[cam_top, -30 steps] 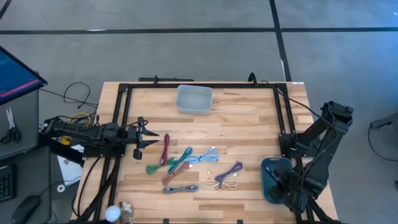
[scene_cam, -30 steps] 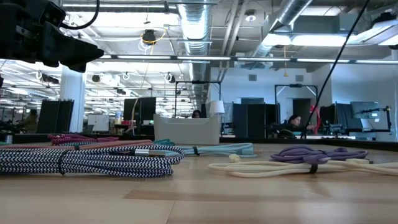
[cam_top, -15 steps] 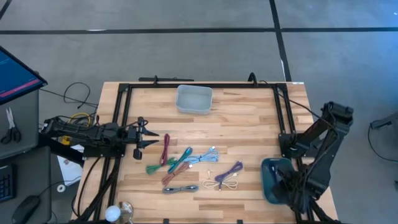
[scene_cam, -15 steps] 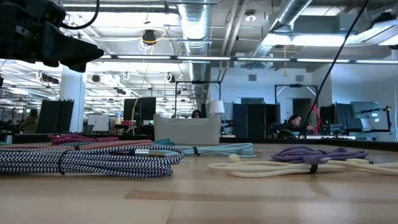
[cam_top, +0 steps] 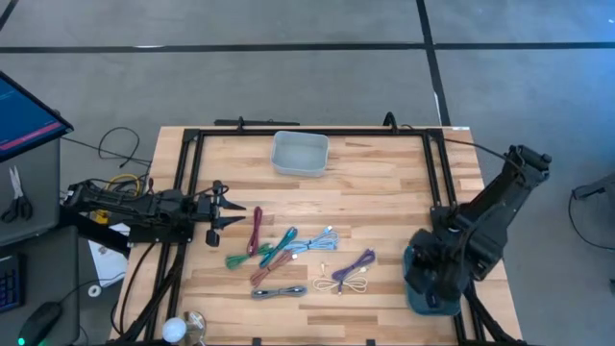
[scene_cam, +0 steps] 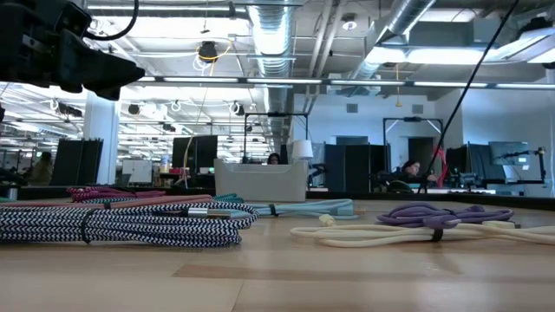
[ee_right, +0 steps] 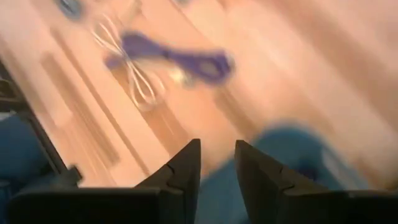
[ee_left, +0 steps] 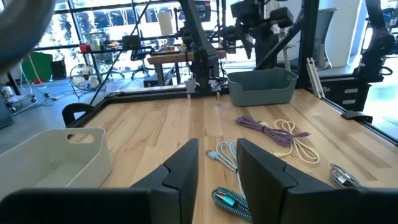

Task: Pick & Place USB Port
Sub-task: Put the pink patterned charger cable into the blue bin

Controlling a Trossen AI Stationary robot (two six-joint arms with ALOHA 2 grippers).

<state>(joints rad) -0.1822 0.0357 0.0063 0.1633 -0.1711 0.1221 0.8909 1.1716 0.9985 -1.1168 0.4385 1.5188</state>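
Note:
Several coiled USB cables lie on the wooden table's middle: a maroon one, a light blue one, a purple one, a cream one and a black-and-white braided one. My right gripper hangs open over the dark teal bin at the near right, slanting down, with nothing between its fingers. My left gripper waits open and level at the table's left edge, pointing across the cables.
A pale grey bin stands at the far edge's middle. A black frame runs along the table's sides. A laptop, scissors and loose wires lie off the table at the left. Bare wood lies between the cables and the grey bin.
My right arm has swung from the near right corner toward the table's far edge and its left, rising a little and rolling its wrist, so that its gripper now hangs over the teal bin. The cables have not moved.

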